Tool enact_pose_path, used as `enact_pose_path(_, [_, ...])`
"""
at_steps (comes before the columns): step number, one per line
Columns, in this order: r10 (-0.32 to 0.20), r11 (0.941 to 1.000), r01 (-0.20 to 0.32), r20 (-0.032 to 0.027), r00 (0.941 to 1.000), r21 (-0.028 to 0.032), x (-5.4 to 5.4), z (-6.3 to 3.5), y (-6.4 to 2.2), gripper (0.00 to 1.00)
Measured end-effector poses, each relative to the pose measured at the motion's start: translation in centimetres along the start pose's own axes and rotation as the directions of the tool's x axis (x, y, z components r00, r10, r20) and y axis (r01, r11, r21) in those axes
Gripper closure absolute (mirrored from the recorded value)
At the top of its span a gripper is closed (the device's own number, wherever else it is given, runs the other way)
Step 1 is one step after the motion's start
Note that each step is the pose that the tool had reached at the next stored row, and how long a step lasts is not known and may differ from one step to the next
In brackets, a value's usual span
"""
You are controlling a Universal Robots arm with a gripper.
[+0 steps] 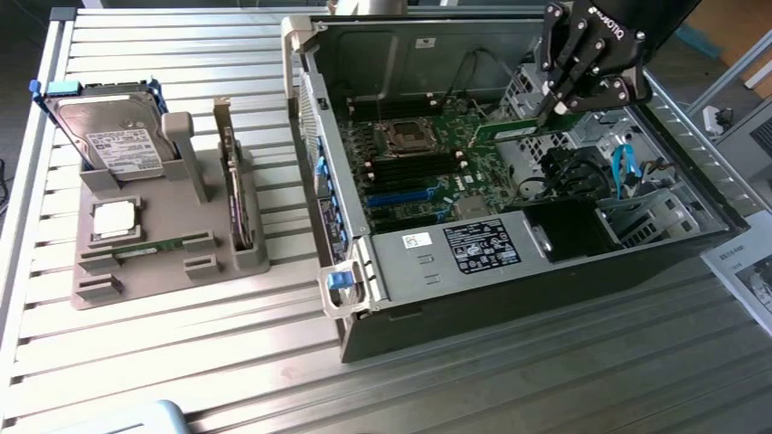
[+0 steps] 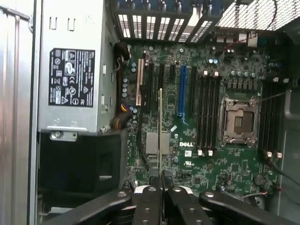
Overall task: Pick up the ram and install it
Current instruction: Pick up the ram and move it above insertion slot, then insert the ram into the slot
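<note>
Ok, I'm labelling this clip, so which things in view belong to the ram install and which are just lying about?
Part of the job: the ram, held edge-on in the shut gripper; the motherboard; its memory slots.
Lying about: the hard drive, the expansion card and the gray holder beside the case; the power supply.

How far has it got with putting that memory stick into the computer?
Pick-up looks done: the end effector is shut on the ram, holding it edge-on above the motherboard in the open case. In hand: the carry over the board. Left: seating it. The ram sits in no slot yet, and the black slots by the socket look empty.
</note>
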State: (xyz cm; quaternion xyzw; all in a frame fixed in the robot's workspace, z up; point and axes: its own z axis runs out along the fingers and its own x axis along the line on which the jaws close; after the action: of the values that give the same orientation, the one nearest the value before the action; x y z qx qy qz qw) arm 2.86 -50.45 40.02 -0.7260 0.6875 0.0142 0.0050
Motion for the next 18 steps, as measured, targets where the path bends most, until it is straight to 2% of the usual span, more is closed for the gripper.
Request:
enact_pose_path(1, [0.000, 1.0000, 0.000, 0.0000, 1.0000, 0.0000, 0.0, 0.00, -0.76, 0.88])
enact_pose_path(3, [0.000, 1.0000, 0.000, 0.0001, 1.0000, 0.0000, 0.1, -0.01, -1.75, 0.88])
enact_pose_path(18, [0.000, 1.0000, 0.000, 0.0000, 1.0000, 0.0000, 0.1, -0.02, -1.88, 0.88])
